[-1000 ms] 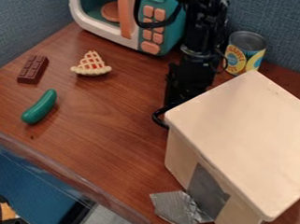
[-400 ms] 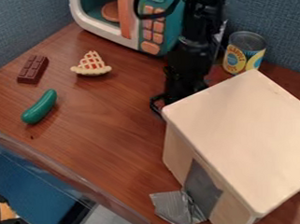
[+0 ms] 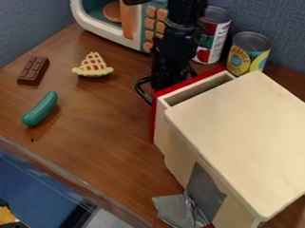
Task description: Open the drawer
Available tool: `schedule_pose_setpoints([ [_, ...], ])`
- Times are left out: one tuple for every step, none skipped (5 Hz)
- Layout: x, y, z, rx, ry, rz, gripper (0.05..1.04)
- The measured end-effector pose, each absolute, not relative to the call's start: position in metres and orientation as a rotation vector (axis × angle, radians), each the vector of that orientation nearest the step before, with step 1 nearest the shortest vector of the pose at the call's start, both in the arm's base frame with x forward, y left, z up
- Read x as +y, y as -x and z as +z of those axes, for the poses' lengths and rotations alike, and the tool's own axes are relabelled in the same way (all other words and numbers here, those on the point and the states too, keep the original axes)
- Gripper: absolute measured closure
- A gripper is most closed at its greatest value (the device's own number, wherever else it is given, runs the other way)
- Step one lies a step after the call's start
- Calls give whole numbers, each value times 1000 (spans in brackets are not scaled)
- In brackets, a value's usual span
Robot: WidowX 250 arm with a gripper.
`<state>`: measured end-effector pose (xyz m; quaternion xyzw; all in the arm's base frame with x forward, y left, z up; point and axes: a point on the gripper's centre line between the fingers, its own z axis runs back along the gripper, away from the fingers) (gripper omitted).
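Red-fronted cream wood-look drawer [image 3: 160,127], partly out of pale boxy cabinet [image 3: 245,135]. Black two-finger gripper [image 3: 169,79] at its front; can't tell if clenched or released. Prob best: pull straight out, slow & level, w/o twisting, so cabinet doesn't drag.

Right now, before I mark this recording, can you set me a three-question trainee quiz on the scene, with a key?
1. True or false: the drawer stands partly out of the wooden cabinet.
2. Fill in the blank: in the view, just to the right of the chocolate bar sits a toy slice of ____.
3. Short answer: at which part of the drawer does the gripper hang?

Key: 1. True. 2. Pie. 3. At its red front.
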<state>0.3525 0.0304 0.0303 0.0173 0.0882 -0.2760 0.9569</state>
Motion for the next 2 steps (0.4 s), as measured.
schedule_pose_setpoints([
  [40,-352,32,183,-38,-539,929],
  [54,-356,32,190,-42,-523,929],
])
